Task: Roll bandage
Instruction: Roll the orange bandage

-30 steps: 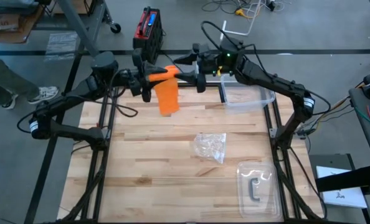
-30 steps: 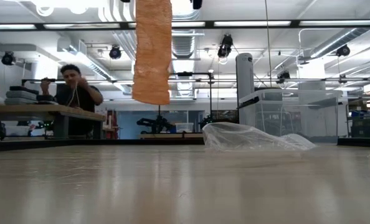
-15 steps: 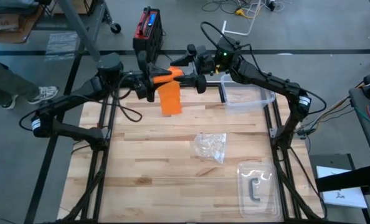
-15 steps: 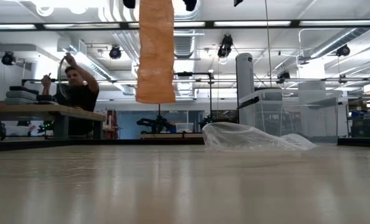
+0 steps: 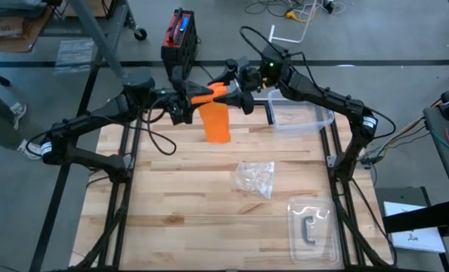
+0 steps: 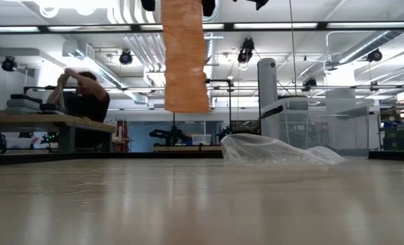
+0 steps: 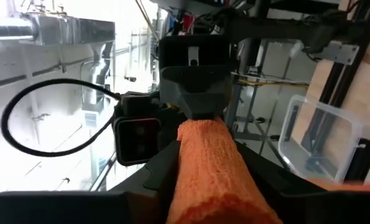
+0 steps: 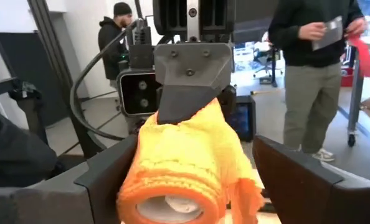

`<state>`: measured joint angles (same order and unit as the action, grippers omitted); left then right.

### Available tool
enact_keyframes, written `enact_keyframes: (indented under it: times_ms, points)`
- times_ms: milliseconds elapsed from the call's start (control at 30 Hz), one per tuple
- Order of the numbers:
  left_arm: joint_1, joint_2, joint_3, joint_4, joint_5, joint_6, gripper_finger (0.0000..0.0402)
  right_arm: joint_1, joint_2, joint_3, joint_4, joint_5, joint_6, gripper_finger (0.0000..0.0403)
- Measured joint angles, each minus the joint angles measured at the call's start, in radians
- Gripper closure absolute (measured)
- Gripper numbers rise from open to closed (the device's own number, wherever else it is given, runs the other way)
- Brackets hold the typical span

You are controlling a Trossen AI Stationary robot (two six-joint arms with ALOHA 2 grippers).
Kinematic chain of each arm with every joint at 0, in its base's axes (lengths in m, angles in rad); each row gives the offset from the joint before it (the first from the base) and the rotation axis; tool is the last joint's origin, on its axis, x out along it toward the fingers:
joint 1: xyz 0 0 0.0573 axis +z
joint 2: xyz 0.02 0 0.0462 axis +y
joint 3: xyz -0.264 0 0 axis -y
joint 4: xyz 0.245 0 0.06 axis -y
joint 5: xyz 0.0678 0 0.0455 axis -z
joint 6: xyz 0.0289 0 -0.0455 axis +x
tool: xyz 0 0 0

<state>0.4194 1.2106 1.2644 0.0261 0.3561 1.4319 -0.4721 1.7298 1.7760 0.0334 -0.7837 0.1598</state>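
The orange bandage (image 5: 212, 94) is held in the air between my two grippers above the table's far edge. A flat strip of it (image 5: 217, 125) hangs down, and its lower end (image 6: 187, 105) is clear of the table. My left gripper (image 5: 185, 100) is shut on the bandage from the left. My right gripper (image 5: 236, 92) is shut on it from the right. The right wrist view shows the rolled part (image 8: 172, 177) between my right fingers. The left wrist view shows the bandage (image 7: 210, 168) running from my left fingers to the right gripper. My left gripper pinches the bandage's left end (image 7: 203, 134) between its two fingers, coming level from the table's left. The bandage is lifted clear. My right gripper's head hides the far end. My right gripper pinches the rolled part (image 8: 149, 186) between its two fingers (image 8: 104, 177), coming level from the table's right. The roll's open end faces the camera. The roll is lifted clear, and the strip hangs below it.
A crumpled clear wrapper (image 5: 256, 178) lies mid-table. A clear plastic bin (image 5: 300, 119) stands at the far right. A clear plastic lid with a handle lies near the front right corner. People stand in the room beyond (image 8: 313, 74).
My left gripper, with the bandage, has gone a little toward the table's right edge. The hanging strip has gone along with it and still hangs clear of the table.
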Motion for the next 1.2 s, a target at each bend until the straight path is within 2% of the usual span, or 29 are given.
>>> enact_keyframes:
  times_ms: [133,300,533,767,967,1200]
  points:
    - [0.0,0.005,0.0,0.001,-0.007,0.013,0.0277,0.002,0.0,0.0,0.004,-0.001,-0.004,0.0095]
    - [0.0,0.005,0.0,0.001,-0.008,0.015,0.0286,0.003,0.003,0.0,-0.004,0.0,-0.021,0.0112]
    - [-0.002,0.003,0.0,-0.001,-0.009,-0.003,0.0282,0.003,-0.004,0.0,0.001,0.002,-0.138,0.0132]
    - [-0.002,0.003,0.0,-0.003,-0.01,-0.025,0.0273,0.016,-0.012,0.0,0.0,0.032,-0.257,0.0111]
    - [-0.002,0.003,0.0,-0.003,-0.041,-0.031,0.0283,0.022,-0.018,0.0,-0.01,0.054,-0.334,0.0094]
    - [-0.002,0.001,0.0,0.009,-0.059,-0.031,0.0287,0.046,-0.022,0.0,-0.042,0.126,-0.403,0.011]
